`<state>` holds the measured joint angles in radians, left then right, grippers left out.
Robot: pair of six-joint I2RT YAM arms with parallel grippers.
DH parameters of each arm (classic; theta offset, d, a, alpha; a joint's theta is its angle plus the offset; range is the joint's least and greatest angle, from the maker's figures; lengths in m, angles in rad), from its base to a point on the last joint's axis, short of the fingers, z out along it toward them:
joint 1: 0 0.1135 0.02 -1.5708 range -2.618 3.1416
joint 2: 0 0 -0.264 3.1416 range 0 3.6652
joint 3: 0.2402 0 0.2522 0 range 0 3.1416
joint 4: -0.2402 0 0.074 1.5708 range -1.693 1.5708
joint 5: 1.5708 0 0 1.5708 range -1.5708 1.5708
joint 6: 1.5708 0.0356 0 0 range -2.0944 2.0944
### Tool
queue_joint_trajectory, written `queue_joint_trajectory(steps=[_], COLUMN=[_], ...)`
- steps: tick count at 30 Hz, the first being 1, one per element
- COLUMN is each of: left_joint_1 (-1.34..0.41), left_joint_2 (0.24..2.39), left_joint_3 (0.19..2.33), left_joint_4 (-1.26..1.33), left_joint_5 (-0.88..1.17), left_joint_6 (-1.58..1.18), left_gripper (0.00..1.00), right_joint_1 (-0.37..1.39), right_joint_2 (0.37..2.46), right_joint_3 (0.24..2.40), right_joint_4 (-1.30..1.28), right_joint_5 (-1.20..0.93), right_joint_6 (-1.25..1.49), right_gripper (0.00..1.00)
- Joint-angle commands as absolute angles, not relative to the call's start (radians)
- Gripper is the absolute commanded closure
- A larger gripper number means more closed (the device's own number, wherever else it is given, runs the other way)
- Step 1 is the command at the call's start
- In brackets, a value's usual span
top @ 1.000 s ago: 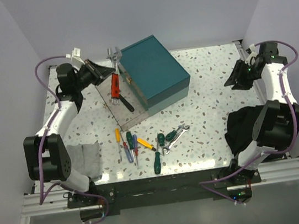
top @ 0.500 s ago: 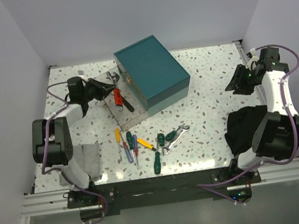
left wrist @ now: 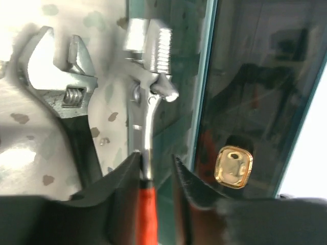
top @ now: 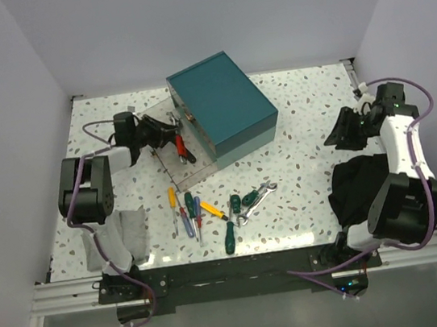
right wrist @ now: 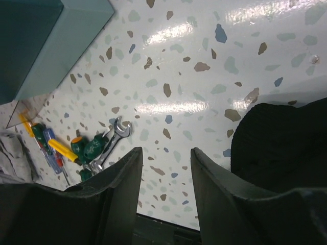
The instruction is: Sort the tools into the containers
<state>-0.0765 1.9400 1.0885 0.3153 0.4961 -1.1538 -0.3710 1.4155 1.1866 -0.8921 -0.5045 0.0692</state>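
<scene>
My left gripper (top: 159, 131) reaches into the pulled-out clear drawer (top: 172, 168) of the teal box (top: 222, 102). Its jaws stand slightly apart around the red-handled wrench (left wrist: 148, 117); the left finger touches it and there is a gap at the right finger. A black-handled wrench (left wrist: 66, 102) lies beside it in the drawer. A brass knob (left wrist: 233, 167) shows to the right. Several screwdrivers (top: 194, 211) and silver wrenches (top: 259, 194) lie on the table in front of the drawer. My right gripper (top: 344, 131) is open and empty above the table at the right.
A grey folded cloth (top: 130, 229) lies at the near left. A black cloth (top: 356, 185) lies by the right arm's base and shows in the right wrist view (right wrist: 286, 138). Walls enclose the table on three sides.
My left gripper has come down and to the right, lowering the red-handled wrench into the clear drawer beside the black-handled one. My right gripper has dropped slightly and shifted nearer.
</scene>
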Motion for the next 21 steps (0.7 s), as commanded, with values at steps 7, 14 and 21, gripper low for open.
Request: queue_joint_trajectory(steps=[7,14,21], left_joint_1=[-0.069,-0.045,-0.026], left_joint_2=[1.800,1.652,1.520], left_joint_3=[1.180,1.152,1.063], left_joint_4=[0.308,0.219,0.222], left_joint_5=[0.541,0.551,0.580], left_joint_6=[-1.118,-1.023,-0.885], left_gripper=[0.43,0.39,0.39], right_joint_1=[-0.154,0.035,0.077], right_joint_2=[1.304,1.353,1.351], right_joint_3=[1.146,1.086,1.005], right_joint_4=[-0.807,-0.802,-0.707], right_joint_5=[-0.655,-0.640,-0.606], right_joint_6=[-0.307,-0.598,-0.696], right_gripper=[0.53,0.54,0.55])
